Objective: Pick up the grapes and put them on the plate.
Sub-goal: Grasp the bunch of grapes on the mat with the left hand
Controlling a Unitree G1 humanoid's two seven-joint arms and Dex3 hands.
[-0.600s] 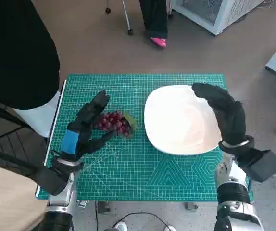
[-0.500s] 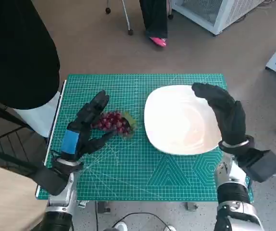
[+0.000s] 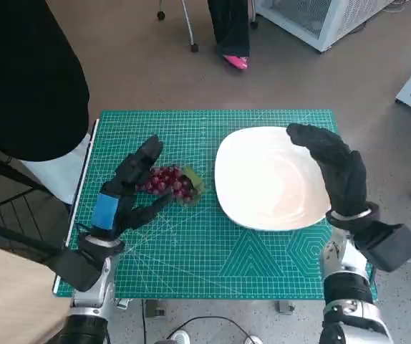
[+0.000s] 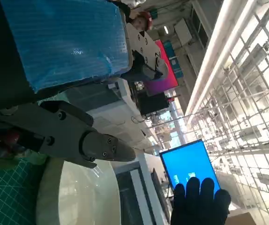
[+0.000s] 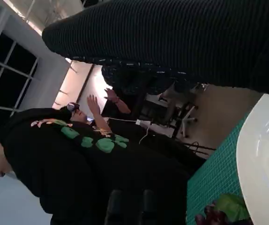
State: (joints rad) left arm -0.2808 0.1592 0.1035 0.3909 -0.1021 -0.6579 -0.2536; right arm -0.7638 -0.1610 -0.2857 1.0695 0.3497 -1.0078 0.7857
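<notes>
A bunch of dark red grapes [image 3: 168, 182] with a green leaf lies on the green cutting mat [image 3: 191, 251], left of the white plate [image 3: 266, 179]. My left hand [image 3: 125, 192] hovers open well above the bunch, not closed on it. The left wrist view shows a bit of the grapes [image 4: 3, 140] behind my black fingers [image 4: 85, 143]. My gloved right hand [image 3: 334, 172] hovers open over the plate's right side. The right wrist view catches the plate's rim [image 5: 261, 159] and the grapes' leaf [image 5: 230, 206].
A person in black stands at the table's left [image 3: 26, 79]. Another person's legs and a pink shoe [image 3: 235, 61] show beyond the far edge. White cabinets [image 3: 313, 21] stand at the back right. People in black appear in the right wrist view [image 5: 69, 159].
</notes>
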